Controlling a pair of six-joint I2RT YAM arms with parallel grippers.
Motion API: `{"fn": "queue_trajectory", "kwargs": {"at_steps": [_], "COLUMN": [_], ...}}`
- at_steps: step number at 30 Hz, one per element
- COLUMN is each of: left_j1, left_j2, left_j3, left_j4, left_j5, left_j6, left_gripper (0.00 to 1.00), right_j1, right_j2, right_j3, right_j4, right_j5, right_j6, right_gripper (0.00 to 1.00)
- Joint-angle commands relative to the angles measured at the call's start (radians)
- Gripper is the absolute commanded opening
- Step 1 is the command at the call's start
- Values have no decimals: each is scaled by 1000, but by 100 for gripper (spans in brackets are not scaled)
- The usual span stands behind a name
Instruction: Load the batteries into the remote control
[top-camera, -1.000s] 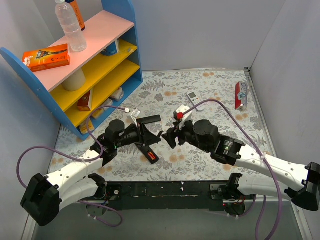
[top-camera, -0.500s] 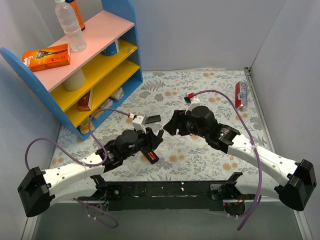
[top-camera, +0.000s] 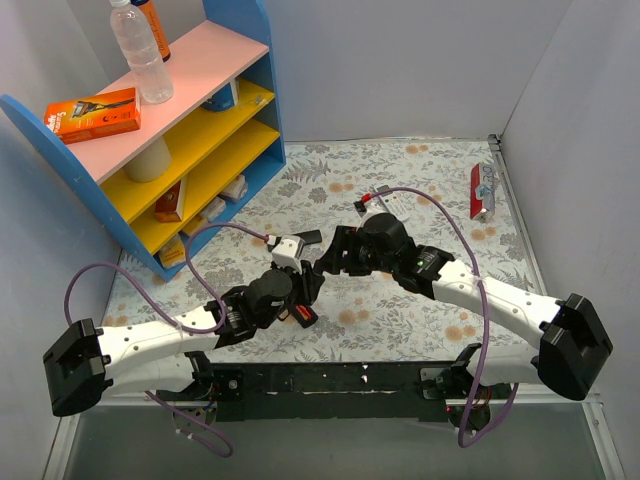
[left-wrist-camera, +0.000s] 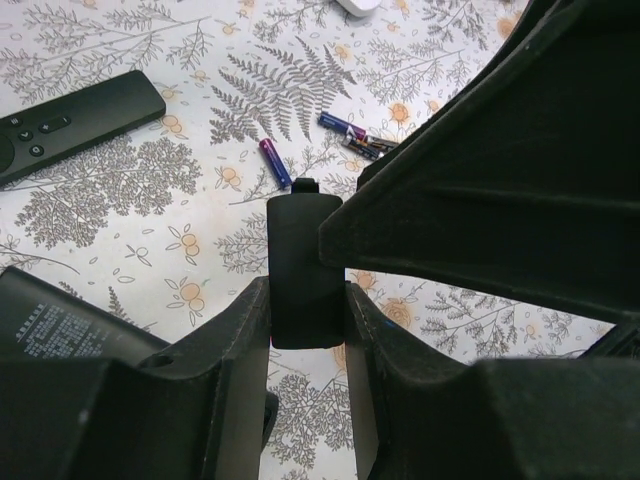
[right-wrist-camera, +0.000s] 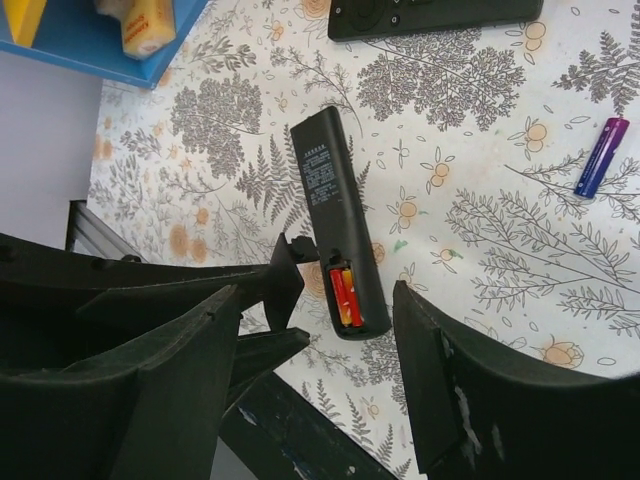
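While I watch through the wrist cameras, my left gripper (left-wrist-camera: 305, 300) is squeezed tight on the cover (left-wrist-camera: 305, 235). It is a small flat black plastic piece with round corners and a little tab at its far end. Just past that tab lies a purple battery (left-wrist-camera: 275, 163), a thin shiny tube with metal ends. Other batteries (left-wrist-camera: 352, 140) lie a bit further out to the right. They rest on a flat white cloth (left-wrist-camera: 120, 200) printed with grey ferns and orange flowers.

My right gripper (right-wrist-camera: 325, 300) is wide open and holds nothing. Its fingers (right-wrist-camera: 470, 400) are thick, dull and black. Right below it, between the fingers, lies the remote (right-wrist-camera: 328, 190). It is a long thin black bar, back side up, with tiny white print. Its slot is open, and two smooth red batteries (right-wrist-camera: 345, 297) sit side by side inside. Far ahead of this gripper lies a second remote (right-wrist-camera: 430, 12) with buttons.
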Motion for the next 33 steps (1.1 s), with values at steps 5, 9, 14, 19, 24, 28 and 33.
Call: {"fn": "queue_trajectory", "kwargs": {"at_steps": [5, 9, 14, 19, 24, 28, 33], "left_j1": [-20, -20, -20, -21, -21, -21, -7], "left_j2": [-7, -5, -13, -25, -33, -68, -166], "left_j3": [12, 6, 4, -5, -7, -19, -16], "left_j4": [51, 48, 50, 42, 12, -22, -96], "left_j5": [-91, -113, -108, -111, -97, -82, -45], "left_j6": [35, 27, 24, 7, -22, -48, -68], "left_gripper": [0, 0, 0, 0, 15, 40, 62], "right_j1": [1, 1, 1, 1, -2, -30, -90], "right_j2": [5, 32, 63, 66, 58, 57, 61], "right_j3": [-22, -12, -21, -65, -71, -85, -121], "right_j4": [177, 188, 227, 315, 344, 376, 442], "right_j5": [-35, -43, -72, -118, -127, -167, -293], "right_j6": [78, 93, 124, 148, 115, 69, -67], "right_gripper": [52, 52, 45, 21, 1, 1, 1]}}
